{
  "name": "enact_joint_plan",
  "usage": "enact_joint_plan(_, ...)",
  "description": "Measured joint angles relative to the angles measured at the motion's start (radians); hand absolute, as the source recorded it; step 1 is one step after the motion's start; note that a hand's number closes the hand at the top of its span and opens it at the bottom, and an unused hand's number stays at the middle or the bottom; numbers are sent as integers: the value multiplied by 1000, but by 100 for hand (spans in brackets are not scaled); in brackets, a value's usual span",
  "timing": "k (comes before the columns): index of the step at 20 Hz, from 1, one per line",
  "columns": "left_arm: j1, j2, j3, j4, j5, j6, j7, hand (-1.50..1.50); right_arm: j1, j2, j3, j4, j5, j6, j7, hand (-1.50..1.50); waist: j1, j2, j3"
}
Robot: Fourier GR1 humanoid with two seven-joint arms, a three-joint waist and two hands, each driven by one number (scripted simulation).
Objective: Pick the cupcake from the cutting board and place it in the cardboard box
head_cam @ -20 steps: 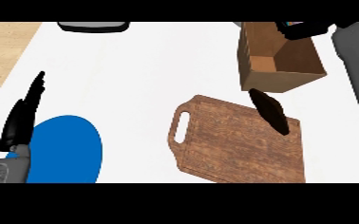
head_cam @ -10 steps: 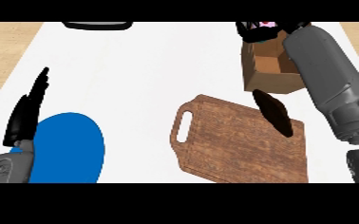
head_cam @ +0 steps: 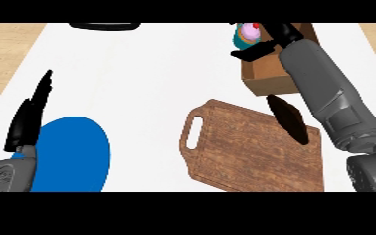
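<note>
White counter top (head_cam: 147, 69) runs between pale wooden edges. Over at the far right, the robot's black right hand (head_cam: 277, 36) is curled round a small cupcake with a teal wrapper and pink icing (head_cam: 246, 35), holding it at the left rim of the open brown cardboard box (head_cam: 272, 82). Just nearer lies the brown wooden cutting board with a handle slot (head_cam: 242, 154), with a dark elongated object (head_cam: 288, 118) on it. The left hand (head_cam: 29, 119) rests at the left, fingers straight, beside a round blue plate (head_cam: 73, 154).
</note>
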Motion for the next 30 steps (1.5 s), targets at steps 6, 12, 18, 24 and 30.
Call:
enact_joint_plan(6,10,3,2,-17,5,-11,3,0,0,-6,-66,-1,-60,-22,-83,-150,4,2,1)
enact_joint_plan(12,9,8,8,-17,5,-14,5,0,-14,-53,-185,-1,-177,9,-121,-150,-1,1,1)
enact_joint_plan(18,12,1,9,-20,7,-15,5,0,13,-178,-263,18,-253,132,-167,-150,-1,4,2)
enact_joint_plan(24,-5,7,10,-25,5,-19,13,0,48,-336,-306,41,-288,240,-166,-150,4,10,3)
enact_joint_plan(30,-5,8,11,-26,10,-28,8,0,102,-474,-326,50,-299,324,-192,-150,15,16,5)
